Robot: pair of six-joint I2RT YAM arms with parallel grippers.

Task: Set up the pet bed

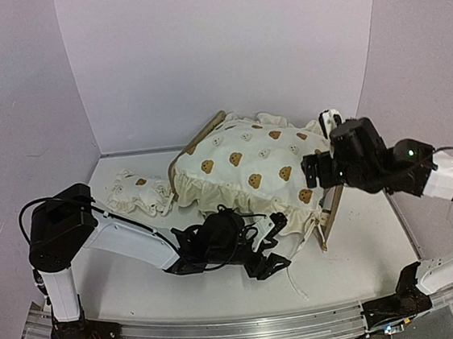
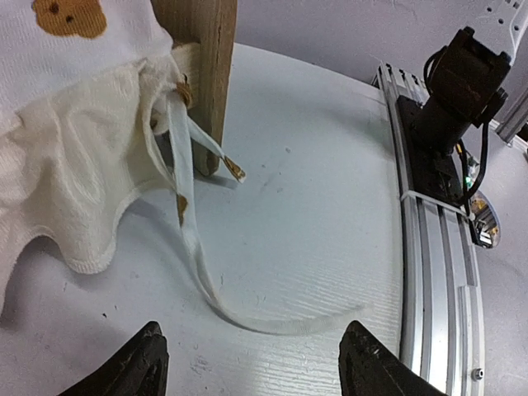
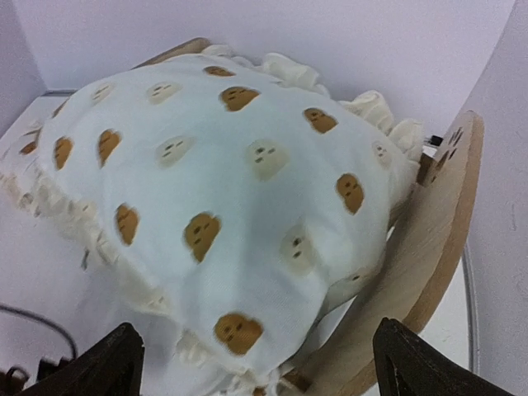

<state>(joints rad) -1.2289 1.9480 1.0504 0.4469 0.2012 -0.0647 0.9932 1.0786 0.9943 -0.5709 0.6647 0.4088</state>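
The pet bed's light-wood frame (image 1: 206, 131) is mostly covered by the large cream bear-print cushion (image 1: 250, 163). Its striped base is hidden. The rounded headboard with the paw-print cutout (image 3: 441, 206) shows on the right of the right wrist view, beside the cushion (image 3: 223, 165). My right gripper (image 3: 260, 371) is open and empty just above the cushion's near edge, at the bed's right end in the top view (image 1: 316, 170). My left gripper (image 2: 252, 367) is open and empty low over the table, near a wooden bed leg (image 2: 206, 74) and a loose cushion tie (image 2: 194, 247). It also shows in the top view (image 1: 271, 265).
A small cream bear-print pillow (image 1: 140, 193) lies on the table left of the bed. White walls enclose the back and sides. The metal rail (image 2: 429, 272) and the right arm's base (image 2: 450, 99) run along the near edge.
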